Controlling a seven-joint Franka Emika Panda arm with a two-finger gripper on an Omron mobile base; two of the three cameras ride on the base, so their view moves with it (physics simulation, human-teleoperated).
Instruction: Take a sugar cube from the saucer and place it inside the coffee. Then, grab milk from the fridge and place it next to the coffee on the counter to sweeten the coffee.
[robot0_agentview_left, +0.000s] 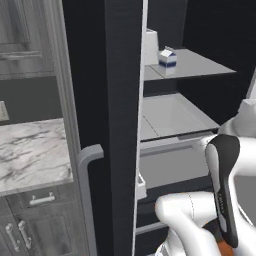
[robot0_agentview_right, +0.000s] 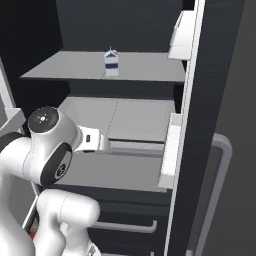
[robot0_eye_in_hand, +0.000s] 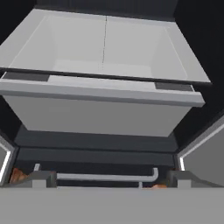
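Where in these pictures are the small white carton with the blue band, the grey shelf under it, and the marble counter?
Small white milk carton (robot0_agentview_right: 111, 63), right base view, front face.
Grey fridge shelf (robot0_agentview_right: 145, 67), right base view, top.
White marble counter (robot0_agentview_left: 30, 152), left base view, top.

No readable text or labels anywhere

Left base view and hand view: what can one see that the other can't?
The left base view alone has the milk upright on the fridge's upper shelf, the open door's silver handle and the marble counter. The hand view alone shows the whole length of a silver bar handle lower down. Both show the open fridge's dark inside and the empty pale drawer.
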